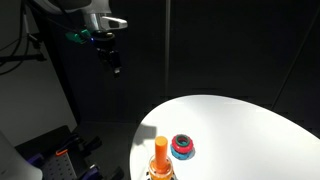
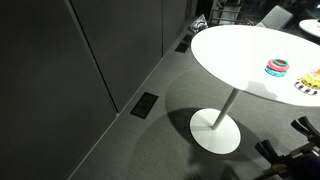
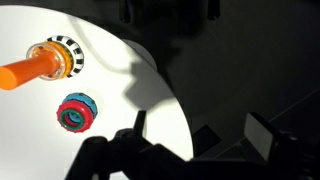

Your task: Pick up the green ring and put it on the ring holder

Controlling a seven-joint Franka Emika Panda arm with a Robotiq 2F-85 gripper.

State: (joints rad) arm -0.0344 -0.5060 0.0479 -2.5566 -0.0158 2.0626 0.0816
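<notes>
The ring holder, an orange peg on a yellowish base with a striped rim, stands on the white round table. It also shows in both exterior views. Next to it lies a low red ring stack with a blue-teal base. I see a small green ring on top of it. My gripper is open and empty. It hangs high above the floor, off the table's edge and far from the peg.
The table stands on a single white pedestal foot over grey floor. Dark wall panels surround the scene. Equipment and clamps sit on the robot's stand at an exterior view's lower left.
</notes>
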